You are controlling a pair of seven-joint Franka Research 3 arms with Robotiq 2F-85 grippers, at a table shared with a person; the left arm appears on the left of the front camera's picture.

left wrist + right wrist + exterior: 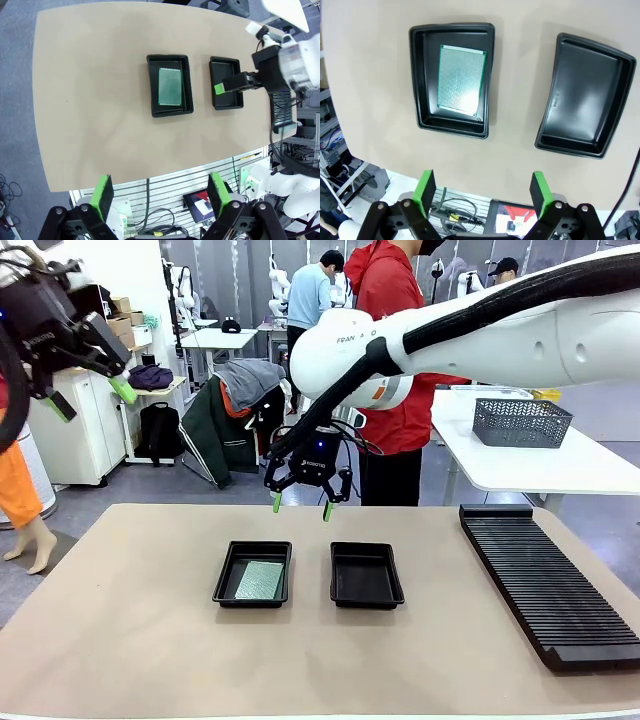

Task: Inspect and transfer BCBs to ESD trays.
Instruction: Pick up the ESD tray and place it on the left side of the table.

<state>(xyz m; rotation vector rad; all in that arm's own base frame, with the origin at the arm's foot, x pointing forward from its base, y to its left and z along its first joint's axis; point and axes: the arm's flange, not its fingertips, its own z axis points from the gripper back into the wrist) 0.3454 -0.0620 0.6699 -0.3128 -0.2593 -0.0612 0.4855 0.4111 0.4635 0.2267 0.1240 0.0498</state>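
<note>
Left hand (92,398) and right hand (302,506) hang spread, empty. Board (260,580) lies flat in its tray (222,585); a pinch could skid or drag the tray.

The left gripper (92,398) is held high at the left, tilted, fingers spread apart. The right arm (480,330) is extended across the middle; the right gripper (302,506) is pointed down, fingers spread wide.

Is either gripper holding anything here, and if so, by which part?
Nothing is held. The left gripper and right gripper are open and empty; the BCB lies in an ESD tray.
</note>
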